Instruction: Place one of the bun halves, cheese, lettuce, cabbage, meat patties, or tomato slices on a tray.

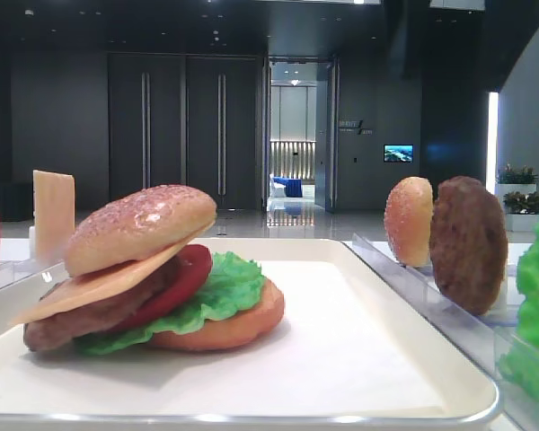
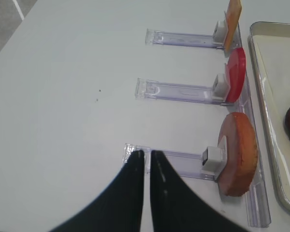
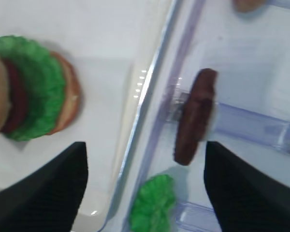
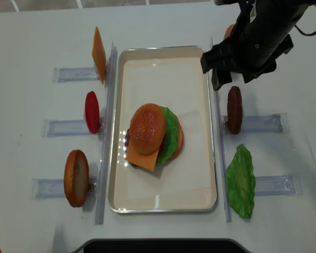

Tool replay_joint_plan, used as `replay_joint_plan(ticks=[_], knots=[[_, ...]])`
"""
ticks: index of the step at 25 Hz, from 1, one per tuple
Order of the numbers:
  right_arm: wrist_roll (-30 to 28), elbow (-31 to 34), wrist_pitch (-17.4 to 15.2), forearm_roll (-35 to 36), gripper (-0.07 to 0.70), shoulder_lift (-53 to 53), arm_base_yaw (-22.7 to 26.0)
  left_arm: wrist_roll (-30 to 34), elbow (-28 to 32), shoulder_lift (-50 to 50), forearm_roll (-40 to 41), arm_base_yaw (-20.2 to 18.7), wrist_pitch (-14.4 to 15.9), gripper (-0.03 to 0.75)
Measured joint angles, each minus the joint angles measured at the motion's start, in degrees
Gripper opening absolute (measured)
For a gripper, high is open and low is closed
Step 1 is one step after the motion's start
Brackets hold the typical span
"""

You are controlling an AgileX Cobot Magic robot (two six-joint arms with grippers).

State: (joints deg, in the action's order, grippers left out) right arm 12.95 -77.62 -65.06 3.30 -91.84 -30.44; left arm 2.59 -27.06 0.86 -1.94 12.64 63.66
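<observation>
Only my right wrist view shows my right claw [image 3: 145, 186] spread apart, patty [image 3: 195, 116] just ahead; left claw [image 2: 147, 159] together.

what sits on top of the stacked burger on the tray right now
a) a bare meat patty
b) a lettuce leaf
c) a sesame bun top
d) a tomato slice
c: a sesame bun top caps the stack on the tray, resting tilted on the cheese, with tomato and lettuce lower down.
</observation>
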Motion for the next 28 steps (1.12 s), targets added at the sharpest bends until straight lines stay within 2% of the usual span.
replay_joint_plan(ticks=[3, 5, 9, 15, 19, 24, 28], knots=[[2.1, 0.0, -0.9, -3.9, 0.484, 0.0, 1.1, 0.0, 0.0, 0.0, 0.0, 0.0, 0.0, 0.030], [1.8, 0.0, -2.0, -4.7, 0.484, 0.0, 3.5, 0.0, 0.0, 0.0, 0.0, 0.0, 0.0, 0.030], [-1.9, 0.0, -4.2, -5.1, 0.484, 0.0, 11.9, 0.0, 0.0, 0.0, 0.0, 0.0, 0.0, 0.030], [-7.7, 0.0, -4.5, -5.3, 0.484, 1.5, 26.3, 0.0, 0.0, 0.0, 0.0, 0.0, 0.0, 0.030], [-10.5, 0.1, -4.6, -4.5, 0.484, 3.6, 33.2, 0.0, 0.0, 0.0, 0.0, 0.0, 0.0, 0.030], [-11.5, 4.8, -4.5, -3.3, 0.484, 8.8, 34.9, 0.0, 0.0, 0.0, 0.0, 0.0, 0.0, 0.030], [-11.6, 14.0, -4.5, -3.3, 0.484, 14.8, 34.9, 0.0, 0.0, 0.0, 0.0, 0.0, 0.0, 0.030]])
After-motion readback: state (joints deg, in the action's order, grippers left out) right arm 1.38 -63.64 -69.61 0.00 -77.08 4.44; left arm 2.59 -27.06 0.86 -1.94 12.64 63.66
